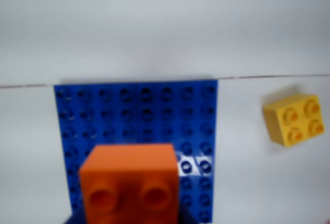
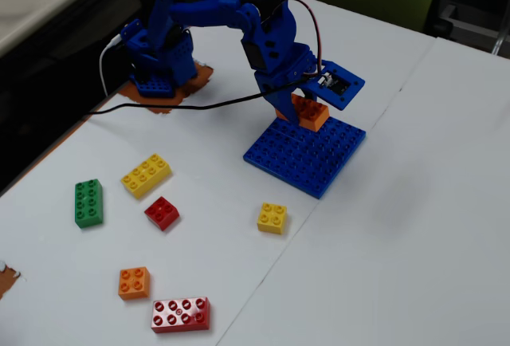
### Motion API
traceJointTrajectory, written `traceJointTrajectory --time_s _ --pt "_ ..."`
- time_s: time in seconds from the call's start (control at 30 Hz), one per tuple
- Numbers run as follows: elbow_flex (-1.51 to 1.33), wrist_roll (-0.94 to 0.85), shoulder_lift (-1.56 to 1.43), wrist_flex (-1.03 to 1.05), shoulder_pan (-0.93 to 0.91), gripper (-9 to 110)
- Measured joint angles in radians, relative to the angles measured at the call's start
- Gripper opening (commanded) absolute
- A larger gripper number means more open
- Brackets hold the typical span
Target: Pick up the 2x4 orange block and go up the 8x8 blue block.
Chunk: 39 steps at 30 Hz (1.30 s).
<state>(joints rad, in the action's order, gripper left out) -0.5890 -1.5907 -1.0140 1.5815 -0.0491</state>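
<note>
The 2x4 orange block (image 1: 129, 177) fills the lower middle of the wrist view, end-on, with two of its studs showing. My gripper (image 1: 129, 214) is shut on it, and dark blue jaw parts show at both lower corners of the block. In the fixed view the gripper (image 2: 307, 111) holds the orange block (image 2: 311, 113) over the far edge of the 8x8 blue block (image 2: 307, 159). The blue plate (image 1: 134, 110) lies flat right beneath and beyond the brick. I cannot tell whether the brick touches the studs.
A small yellow brick (image 1: 295, 119) lies right of the plate, also seen in the fixed view (image 2: 272, 218). Further left lie a yellow eight-stud brick (image 2: 146, 174), a green brick (image 2: 88, 202), a small red brick (image 2: 162, 213), a small orange brick (image 2: 134, 282) and a red brick (image 2: 181, 314). The arm's base (image 2: 155, 67) stands at the back.
</note>
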Motion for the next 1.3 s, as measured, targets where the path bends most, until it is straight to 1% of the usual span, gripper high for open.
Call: traceJointTrajectory --time_s 1.3 --pt "0.000 0.000 0.000 0.021 0.000 0"
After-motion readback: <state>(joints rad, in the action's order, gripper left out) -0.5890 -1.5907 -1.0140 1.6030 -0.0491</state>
